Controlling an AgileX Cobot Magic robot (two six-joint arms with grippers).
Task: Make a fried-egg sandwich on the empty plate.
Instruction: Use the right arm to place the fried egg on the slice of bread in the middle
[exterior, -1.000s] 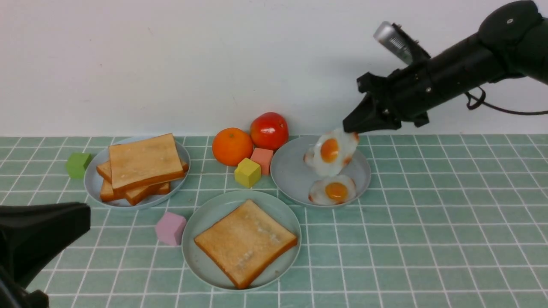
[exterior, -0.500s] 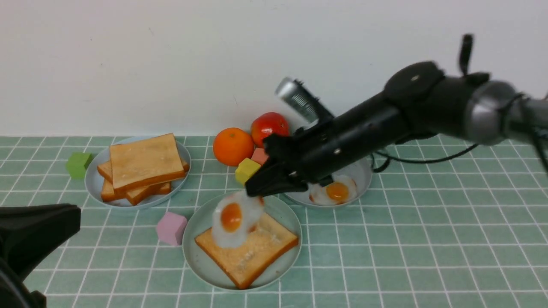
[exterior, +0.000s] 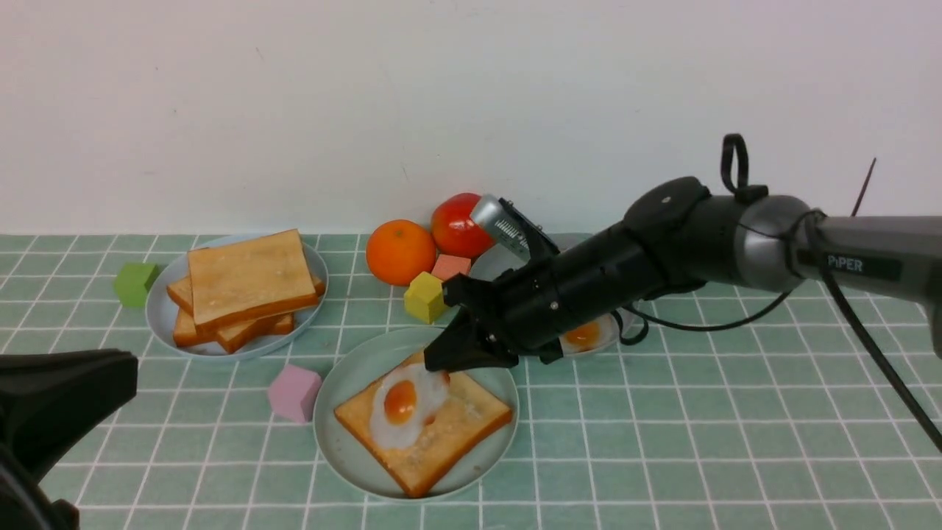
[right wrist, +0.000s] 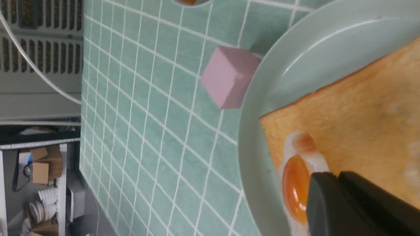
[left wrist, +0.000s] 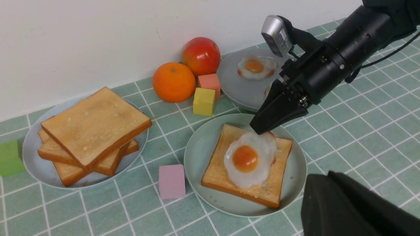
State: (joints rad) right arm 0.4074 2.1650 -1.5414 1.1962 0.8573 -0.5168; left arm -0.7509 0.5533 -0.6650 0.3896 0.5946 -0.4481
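Right gripper [exterior: 441, 361] is down at centre frame, black fingers pinched together on the far rim of the flat white fried egg with the orange yolk [exterior: 403, 406]. The egg lies yolk up on the square golden-brown toast slice [exterior: 460, 434]. That slice sits in the large pale mint-green round plate [exterior: 344, 450], low and just left of centre in the front view. The left wrist view shows the same contact, with the fingertips right at the egg's edge.

Left gripper [exterior: 125, 377] hangs in the bottom left corner, well apart from the plates, fingers together with nothing between them.

At middle left, a stack of toast [exterior: 246, 283] rests on a smaller grey-blue plate [exterior: 158, 320], a green cube [exterior: 134, 283] just beside it. A lilac cube [exterior: 293, 392] sits just left of the mint plate.

Centre back, against the wall, are an orange [exterior: 399, 252] and a red round fruit [exterior: 456, 224], with a yellow cube [exterior: 425, 297] and a salmon cube [exterior: 450, 266] in front of them. Behind the right arm a second grey-blue plate [left wrist: 236, 91] carries two more fried eggs [left wrist: 256, 67].
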